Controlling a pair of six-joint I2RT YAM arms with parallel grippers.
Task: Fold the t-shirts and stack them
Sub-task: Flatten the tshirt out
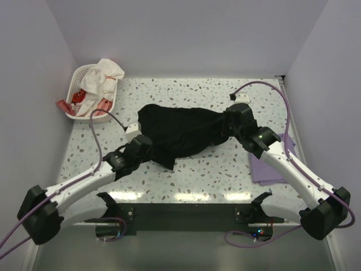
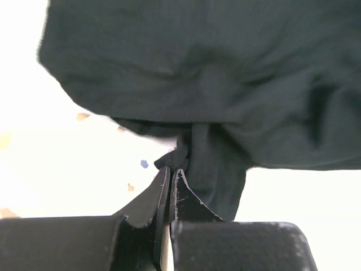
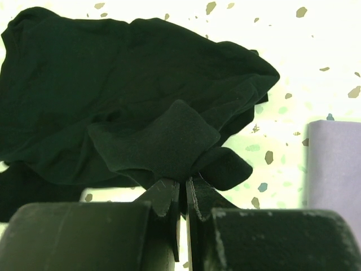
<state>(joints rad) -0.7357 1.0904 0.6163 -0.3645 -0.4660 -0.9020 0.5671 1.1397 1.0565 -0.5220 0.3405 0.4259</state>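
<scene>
The black t-shirt (image 1: 180, 132) lies bunched across the middle of the speckled table, stretched between both arms. My left gripper (image 1: 142, 148) pinches its near-left edge; in the left wrist view the gripper (image 2: 173, 168) is shut on a fold of the black t-shirt (image 2: 214, 73). My right gripper (image 1: 230, 125) holds the right end; in the right wrist view that gripper (image 3: 186, 179) is shut on a puckered flap of the black t-shirt (image 3: 113, 84). The lavender t-shirt (image 1: 271, 164) lies folded flat at the right edge, partly under the right arm, and its lavender edge (image 3: 335, 164) shows in the right wrist view.
A white laundry basket (image 1: 79, 76) with white and red cloth stands at the back left corner. White walls close in the table on the left, back and right. A purple cable (image 1: 265, 84) loops above the right arm.
</scene>
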